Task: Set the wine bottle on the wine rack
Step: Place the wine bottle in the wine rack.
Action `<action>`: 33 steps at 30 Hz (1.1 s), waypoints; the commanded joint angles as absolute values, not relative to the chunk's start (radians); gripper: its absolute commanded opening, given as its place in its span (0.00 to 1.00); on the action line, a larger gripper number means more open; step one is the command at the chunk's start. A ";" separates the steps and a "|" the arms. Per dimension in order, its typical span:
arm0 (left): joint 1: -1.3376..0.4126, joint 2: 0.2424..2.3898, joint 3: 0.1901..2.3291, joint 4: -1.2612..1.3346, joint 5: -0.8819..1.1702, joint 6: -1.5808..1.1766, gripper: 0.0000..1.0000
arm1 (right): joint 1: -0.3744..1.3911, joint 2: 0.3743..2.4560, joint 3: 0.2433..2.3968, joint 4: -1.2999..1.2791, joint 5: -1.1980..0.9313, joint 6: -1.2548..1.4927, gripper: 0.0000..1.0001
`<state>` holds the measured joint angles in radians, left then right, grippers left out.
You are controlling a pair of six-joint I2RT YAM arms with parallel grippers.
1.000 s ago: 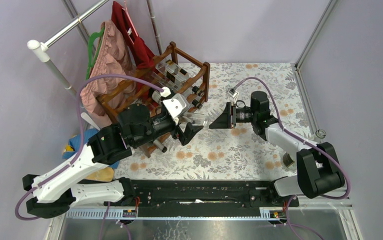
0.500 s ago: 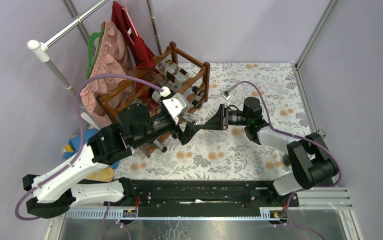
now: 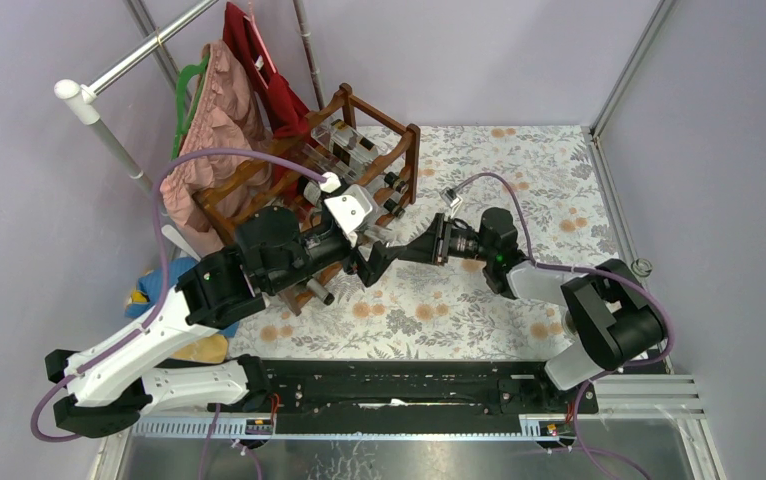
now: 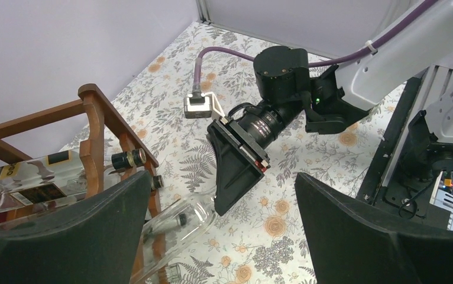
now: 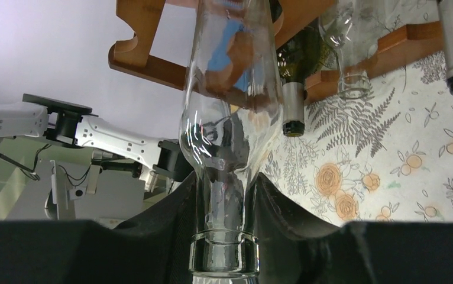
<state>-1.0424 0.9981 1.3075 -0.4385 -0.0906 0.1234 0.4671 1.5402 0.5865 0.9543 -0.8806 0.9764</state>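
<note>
Right now the right gripper pinches the neck of the clear, empty glass wine bottle. The bottle lies nearly level at the front of the dark reddish-brown wooden wine rack with scalloped rails, which stands at about ten o'clock on the flower-patterned tablecloth. The bottle's base points toward nine o'clock into the rack and its mouth toward three. The left gripper hangs spread wide well above the bottle, touching nothing as far as the wrist view lets me judge. To finish well, the right arm should push straight along the bottle's axis toward nine o'clock, keeping the body in one scallop, and let go only once the rails carry it. Bottles already racked wear black-and-gold labels, but their writing is too small to read.
</note>
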 commanded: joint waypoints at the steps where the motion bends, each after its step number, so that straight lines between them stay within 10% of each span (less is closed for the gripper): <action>1: -1.034 0.992 1.295 -0.362 -0.116 0.142 0.98 | 0.519 1.524 0.601 1.150 -0.778 0.974 0.00; 33: -1.031 0.982 1.302 -0.364 -0.177 0.086 0.98 | 0.706 1.741 0.825 1.239 -0.422 0.935 0.00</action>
<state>-1.0393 0.9852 1.2877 -0.4191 -0.1425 0.1055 0.6800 1.7546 0.7605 1.0863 -0.4847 0.9615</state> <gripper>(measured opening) 0.980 0.398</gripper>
